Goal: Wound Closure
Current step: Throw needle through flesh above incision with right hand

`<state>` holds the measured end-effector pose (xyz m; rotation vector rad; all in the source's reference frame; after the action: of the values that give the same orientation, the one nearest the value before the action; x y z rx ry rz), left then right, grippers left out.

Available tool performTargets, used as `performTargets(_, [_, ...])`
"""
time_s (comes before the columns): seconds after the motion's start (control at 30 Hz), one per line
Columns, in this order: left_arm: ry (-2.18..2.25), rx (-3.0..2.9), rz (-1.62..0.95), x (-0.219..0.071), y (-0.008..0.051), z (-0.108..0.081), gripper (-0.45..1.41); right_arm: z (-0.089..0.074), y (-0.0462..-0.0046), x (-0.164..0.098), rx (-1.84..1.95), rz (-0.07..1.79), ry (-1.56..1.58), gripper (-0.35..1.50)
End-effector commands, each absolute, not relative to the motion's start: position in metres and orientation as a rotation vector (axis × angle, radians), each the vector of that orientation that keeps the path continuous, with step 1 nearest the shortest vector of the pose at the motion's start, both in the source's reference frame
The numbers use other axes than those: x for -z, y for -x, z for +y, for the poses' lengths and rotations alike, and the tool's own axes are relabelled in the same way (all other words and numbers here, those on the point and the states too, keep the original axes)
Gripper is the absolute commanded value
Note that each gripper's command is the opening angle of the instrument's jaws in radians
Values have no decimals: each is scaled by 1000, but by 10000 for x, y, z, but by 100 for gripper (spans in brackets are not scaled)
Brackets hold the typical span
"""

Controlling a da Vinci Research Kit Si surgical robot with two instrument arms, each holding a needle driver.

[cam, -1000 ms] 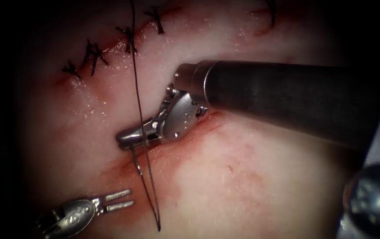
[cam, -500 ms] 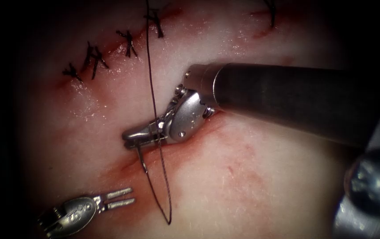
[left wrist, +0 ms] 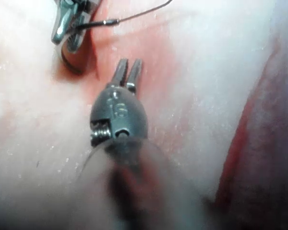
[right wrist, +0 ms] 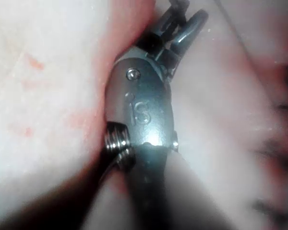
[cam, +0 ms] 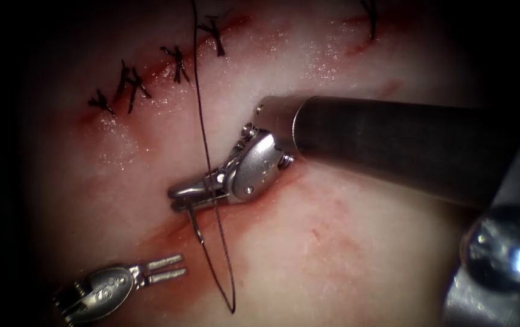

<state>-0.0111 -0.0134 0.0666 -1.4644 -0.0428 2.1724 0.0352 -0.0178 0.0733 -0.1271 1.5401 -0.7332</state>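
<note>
Where the endoscope view begins at its left, the left arm's tool (cam: 166, 269) lies low over the tissue (cam: 345, 254), its two slim jaws slightly apart and holding nothing. Small embossed marks sit on its rounded body, too blurred to read; in the left wrist view the same tool (left wrist: 127, 72) shows its jaws parted, pointing toward the cut.

Above it, along the upper left of the tissue, a row of dark knotted stitches (cam: 130, 82) crosses a closed stretch of wound. The thread (cam: 208, 157) runs down from the top edge, passes the right tool's jaws and curves to a low point near the bottom edge.

At the middle, the right arm's tool (cam: 181, 197) has its jaws parted around the needle (cam: 194, 223) near its thread end, right at the cut (cam: 169, 227). A short length of the needle runs down from the jaws into the reddened line of the cut; its tip is hidden, so how deep it sits cannot be told. Red fluid (cam: 260, 203) stains the tissue along the cut.

In the right wrist view the right tool's body (right wrist: 141, 110) bears raised characters that look like "15", not surely legible.
</note>
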Motion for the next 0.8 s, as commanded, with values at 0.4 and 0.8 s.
performTargets(0.4, [1459,-2173,-36,-674,116,-130,-22,-183,-358,-760,725,1456,44,-35])
performTargets(0.8, [1456,-2174,-34,-674,115,-130,-23,-187,-348,-767,708,1402,1,-35])
